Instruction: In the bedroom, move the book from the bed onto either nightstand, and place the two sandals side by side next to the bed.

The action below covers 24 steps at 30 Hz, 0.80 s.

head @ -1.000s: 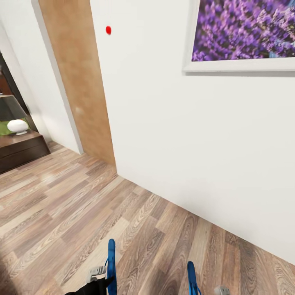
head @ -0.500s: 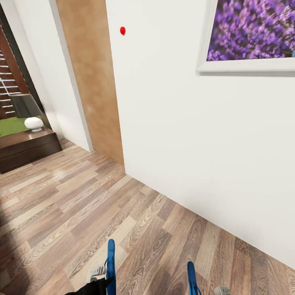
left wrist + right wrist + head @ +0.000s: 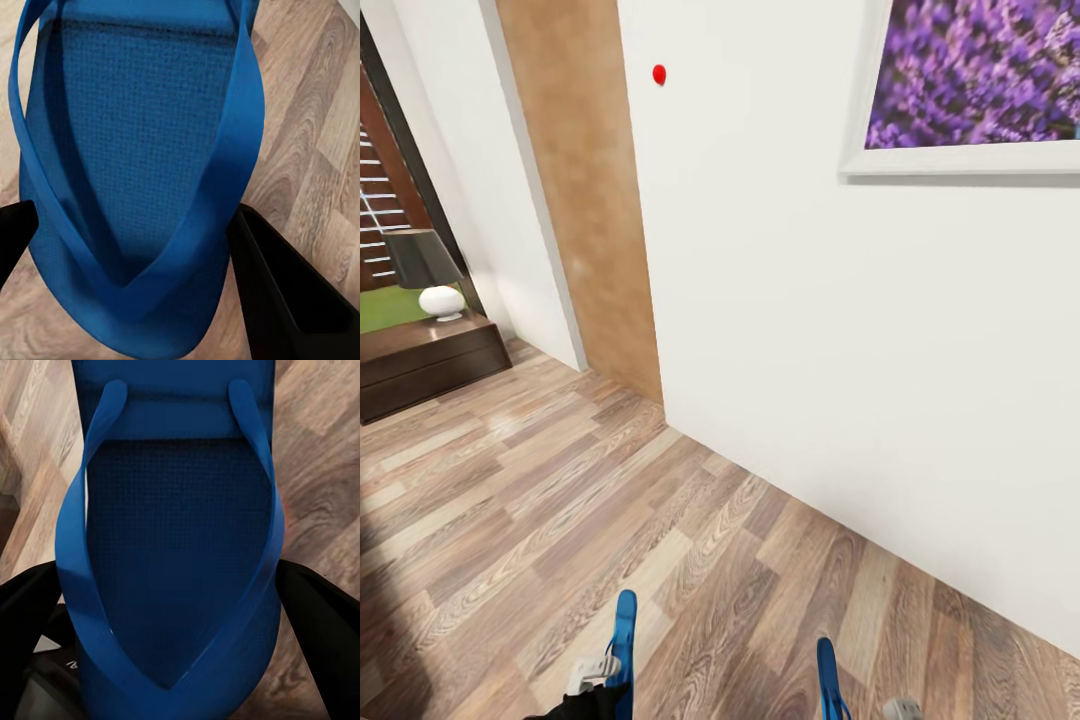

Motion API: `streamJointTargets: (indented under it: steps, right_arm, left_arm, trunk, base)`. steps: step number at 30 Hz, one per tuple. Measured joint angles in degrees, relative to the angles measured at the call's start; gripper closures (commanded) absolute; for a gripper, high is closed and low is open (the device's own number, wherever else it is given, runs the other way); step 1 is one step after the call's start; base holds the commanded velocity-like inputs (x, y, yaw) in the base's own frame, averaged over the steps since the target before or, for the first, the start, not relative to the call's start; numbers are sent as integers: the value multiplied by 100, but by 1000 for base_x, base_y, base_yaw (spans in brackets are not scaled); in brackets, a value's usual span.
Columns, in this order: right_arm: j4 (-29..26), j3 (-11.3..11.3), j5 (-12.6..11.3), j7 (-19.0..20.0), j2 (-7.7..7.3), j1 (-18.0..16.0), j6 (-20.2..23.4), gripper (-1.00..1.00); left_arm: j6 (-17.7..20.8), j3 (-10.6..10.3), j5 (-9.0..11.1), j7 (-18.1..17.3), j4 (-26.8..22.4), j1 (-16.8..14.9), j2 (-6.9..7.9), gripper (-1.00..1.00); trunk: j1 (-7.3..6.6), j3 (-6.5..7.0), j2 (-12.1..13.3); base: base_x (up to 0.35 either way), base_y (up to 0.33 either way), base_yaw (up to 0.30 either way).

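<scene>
Between each arm's dark fingers (image 3: 289, 292) (image 3: 319, 622), wrist views show a clamped sandal (image 3: 142, 172) (image 3: 176, 547).

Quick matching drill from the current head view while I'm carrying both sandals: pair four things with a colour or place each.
Things:
1. lamp
2. round dot
3. picture
4. door

Descriptions:
A. red, high on the white wall
B. plain brown, left of the white wall
C. on the dark cabinet at far left
D. purple, white-framed, upper right

Pairs: 1-C, 2-A, 3-D, 4-B
</scene>
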Motion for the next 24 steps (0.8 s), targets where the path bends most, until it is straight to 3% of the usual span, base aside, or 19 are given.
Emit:
streamJointTargets:
  steps: [12, 24]
  right_arm:
    - [58, 50, 22, 26, -8, -2, 5, 100]
    - [69, 53, 26, 2, -7, -2, 8, 100]
  left_arm:
    - [5, -13, 2, 7, 117, 2, -17, 100]
    - [4, -5, -5, 7, 163, 3, -15, 100]
  trunk:
    - [-2, 0, 0]
    - [-2, -50, 0]
  base:
    - [309, 0, 15]
    - [325, 0, 228]
